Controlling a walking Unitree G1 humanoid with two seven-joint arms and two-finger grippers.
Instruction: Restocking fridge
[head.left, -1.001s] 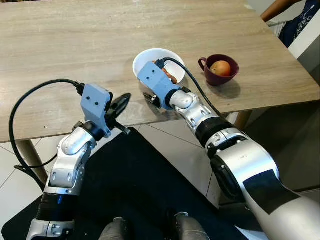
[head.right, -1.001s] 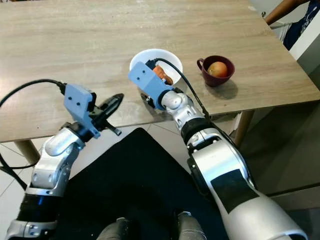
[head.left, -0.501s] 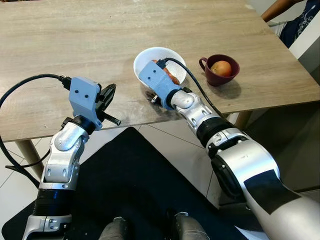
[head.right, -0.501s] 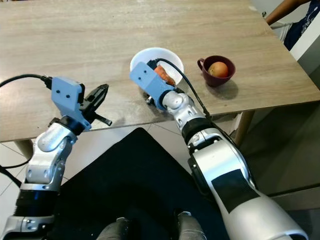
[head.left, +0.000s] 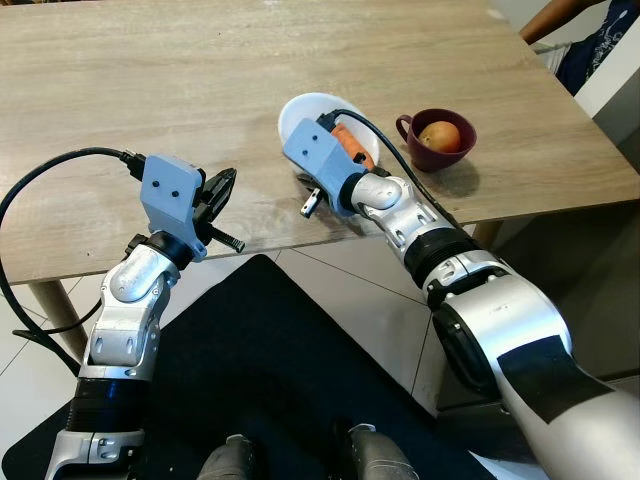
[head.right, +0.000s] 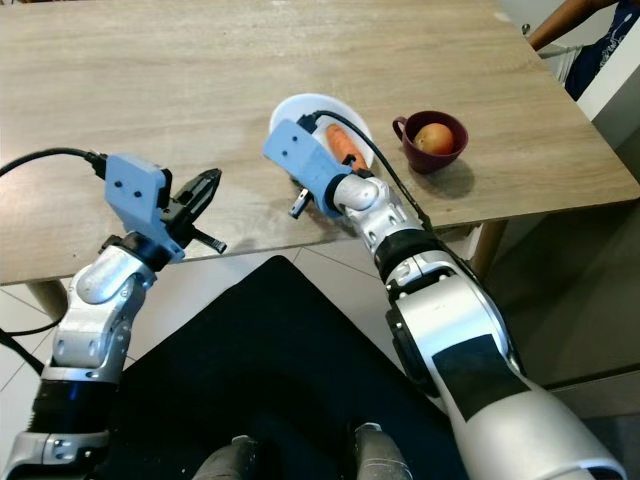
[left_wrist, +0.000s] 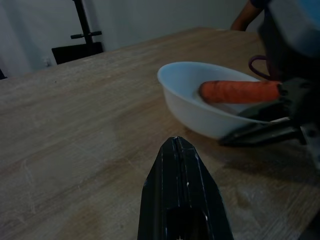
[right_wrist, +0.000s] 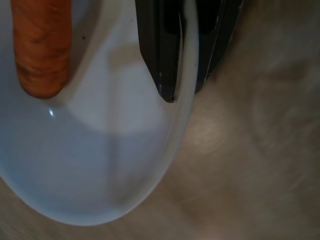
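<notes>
Wood table (head.left: 150, 90) over tiled floor (head.left: 340, 290), black mat (head.left: 270, 380) at the robot's feet. Right gripper (right_wrist: 182, 92) is clamped on the rim of the white bowl (head.left: 300, 115): one finger (right_wrist: 157, 55) inside the wall, the other outside, rim pinched between them. Bowl looks tipped down at the gripped side, near the table's front edge. Carrot (head.left: 352, 146) lies inside the bowl, one end near the inner finger, not touching it. Left gripper (left_wrist: 178, 172) is closed on nothing, fingers pressed together, low over the table edge and pointing toward the bowl, well apart from it. Dark red mug (head.left: 438, 138) with a round yellowish fruit (head.left: 439, 134) stands just right of the bowl. A person's arm (head.left: 555, 18) shows at the far right corner.
</notes>
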